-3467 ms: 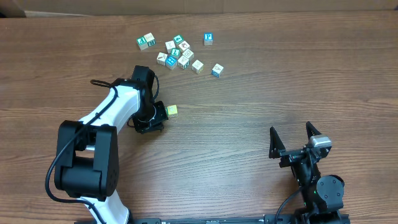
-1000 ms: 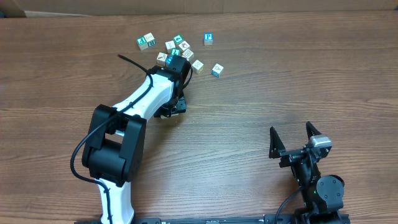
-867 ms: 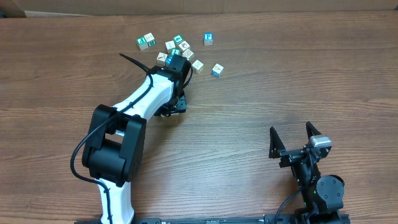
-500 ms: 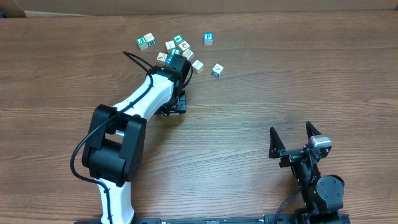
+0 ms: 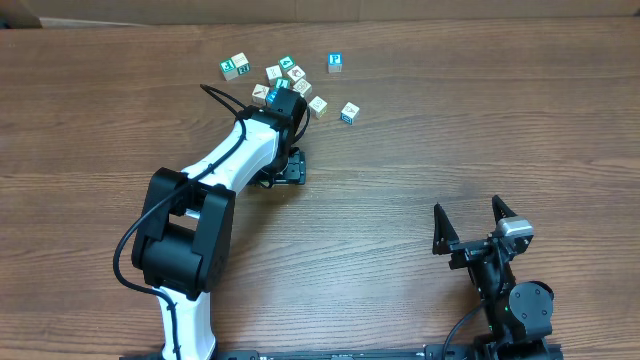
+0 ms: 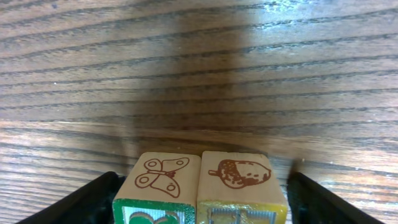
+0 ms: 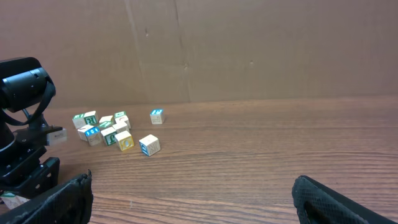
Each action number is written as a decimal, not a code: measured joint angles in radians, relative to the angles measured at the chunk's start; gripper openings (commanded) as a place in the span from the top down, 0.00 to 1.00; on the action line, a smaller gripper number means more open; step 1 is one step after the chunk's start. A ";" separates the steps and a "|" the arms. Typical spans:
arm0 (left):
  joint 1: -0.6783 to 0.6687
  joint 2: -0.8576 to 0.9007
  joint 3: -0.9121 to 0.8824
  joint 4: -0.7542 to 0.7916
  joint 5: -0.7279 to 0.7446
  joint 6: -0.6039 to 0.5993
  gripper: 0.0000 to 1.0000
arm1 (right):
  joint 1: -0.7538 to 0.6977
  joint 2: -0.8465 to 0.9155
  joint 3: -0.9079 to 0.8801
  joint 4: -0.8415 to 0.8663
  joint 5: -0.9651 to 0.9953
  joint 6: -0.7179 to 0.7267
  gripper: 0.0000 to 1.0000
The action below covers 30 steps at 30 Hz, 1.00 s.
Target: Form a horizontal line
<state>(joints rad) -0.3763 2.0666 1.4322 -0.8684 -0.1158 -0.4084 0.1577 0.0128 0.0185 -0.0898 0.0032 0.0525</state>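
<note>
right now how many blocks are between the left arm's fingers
2: the butterfly block and the acorn block, side by side and touching, between the left fingers in the wrist view, butterfly on that view's left. More could sit below the frame edge.

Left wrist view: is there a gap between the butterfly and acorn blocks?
No, the butterfly block and acorn block sit side by side, edges touching.

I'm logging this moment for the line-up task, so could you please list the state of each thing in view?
acorn block: flat on table.
butterfly block: flat, side by side with acorn block.
left gripper: open, fingers flanking both blocks.
right gripper: open, empty.
loose blocks: scattered cluster, not lined up.
</note>
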 measured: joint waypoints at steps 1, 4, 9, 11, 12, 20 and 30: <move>0.000 0.000 0.000 0.001 0.000 0.000 0.10 | 0.000 0.000 0.000 -0.001 0.000 0.000 0.00; 0.004 0.000 0.000 0.000 0.007 0.001 0.07 | 0.000 0.000 0.000 0.000 0.000 0.000 0.00; 0.029 0.000 0.038 -0.051 0.045 0.001 0.08 | 0.000 0.000 0.000 -0.001 0.000 0.000 0.00; 0.047 0.000 0.092 -0.079 0.075 0.001 0.08 | 0.000 0.000 0.000 0.000 0.000 0.000 0.00; 0.058 0.000 0.124 -0.089 0.087 0.001 0.08 | 0.000 0.000 0.000 0.000 0.000 0.000 0.00; 0.143 -0.006 0.355 -0.212 0.135 0.000 0.96 | 0.000 0.000 0.000 0.000 0.000 0.000 0.00; 0.164 -0.007 0.360 -0.491 0.159 0.001 0.96 | 0.000 0.000 0.000 0.000 0.000 0.000 0.00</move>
<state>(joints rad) -0.2119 2.0594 1.7920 -1.3598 0.0437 -0.4072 0.1577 0.0128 0.0185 -0.0898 0.0032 0.0528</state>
